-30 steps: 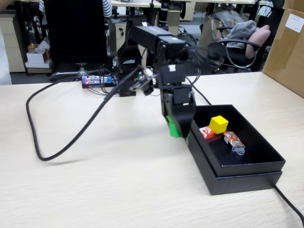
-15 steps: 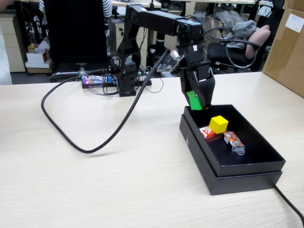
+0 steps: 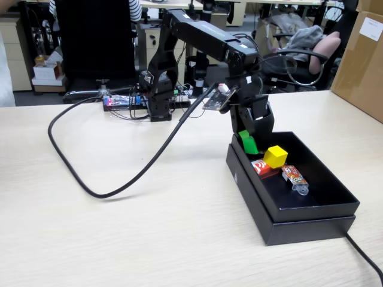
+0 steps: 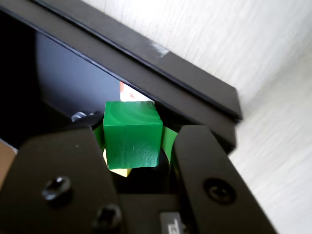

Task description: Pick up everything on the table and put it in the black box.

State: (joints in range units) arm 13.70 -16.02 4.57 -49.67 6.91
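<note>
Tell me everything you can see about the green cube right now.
The green cube is a small, solid bright-green block with smooth, faintly streaked faces, plastic or painted wood by its look. It sits clamped between the two black jaws of the claw, slightly tilted. In the fixed view it hangs just inside the far-left corner of the black box, above the floor, apparently touching nothing but the jaws.

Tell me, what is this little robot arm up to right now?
The arm is clearing small items into the black box. Its gripper holds the green cube between its jaws, just over the box's far-left corner, not yet let go. The yellow cube, the red box and a colourful wrapped packet already lie inside. No other loose item shows on the table.
</note>
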